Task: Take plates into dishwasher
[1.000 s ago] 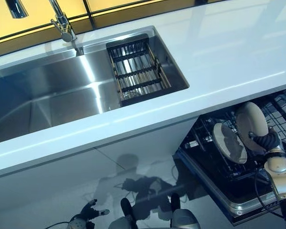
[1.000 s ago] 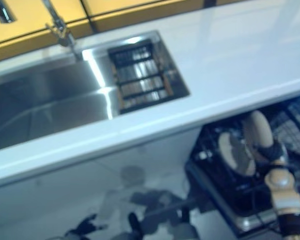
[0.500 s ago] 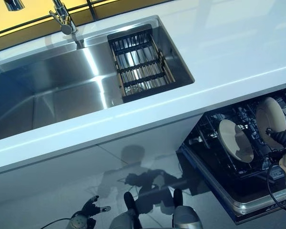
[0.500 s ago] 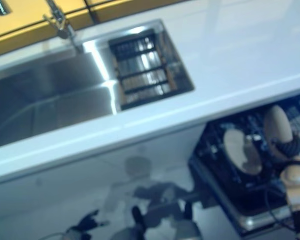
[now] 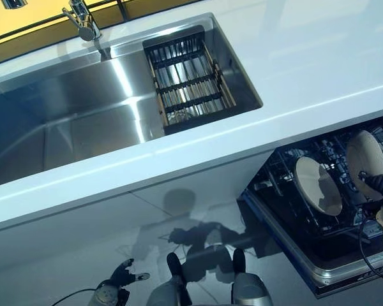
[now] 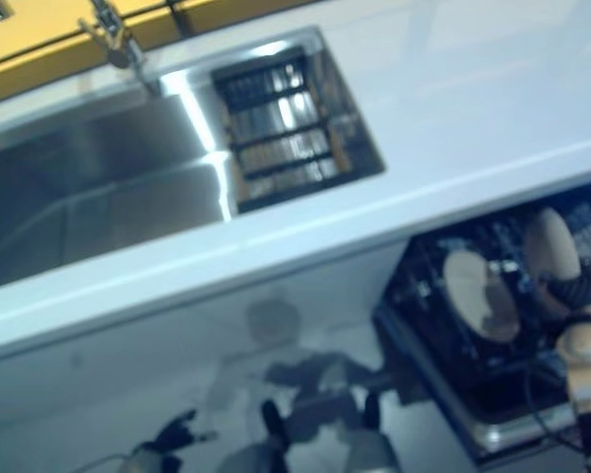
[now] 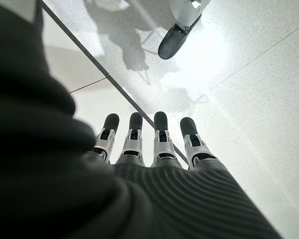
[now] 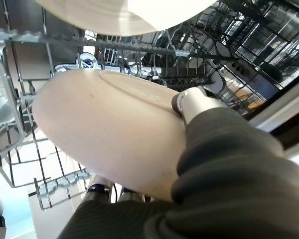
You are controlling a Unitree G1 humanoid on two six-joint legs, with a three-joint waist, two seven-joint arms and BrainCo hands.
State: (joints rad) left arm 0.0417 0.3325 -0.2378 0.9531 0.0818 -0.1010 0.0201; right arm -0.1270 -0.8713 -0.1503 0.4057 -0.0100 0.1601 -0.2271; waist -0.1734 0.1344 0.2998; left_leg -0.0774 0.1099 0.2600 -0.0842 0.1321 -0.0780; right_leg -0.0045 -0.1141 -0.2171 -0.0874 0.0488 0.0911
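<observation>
Right hand (image 5: pixel 378 185) is pinching a cream plate (image 5: pixel 365 156), thumb on its face and fingers behind it per the right wrist view, holding it on edge over the dishwasher rack (image 5: pixel 309 245) pulled out under the white counter (image 5: pixel 306 70). A second plate (image 5: pixel 318 185) already stands upright in the rack, just to the left of the held one. Compared with a second ago the held plate sits further right and lower among the wires, apart from the racked plate; part of that shift is the camera moving, since the sink (image 5: pixel 70 121) slid too. Looks like the final lowering into a slot, plate not yet released. Left hand (image 5: pixel 121 278) hangs idle near the floor, fingers straight, nothing in it.
</observation>
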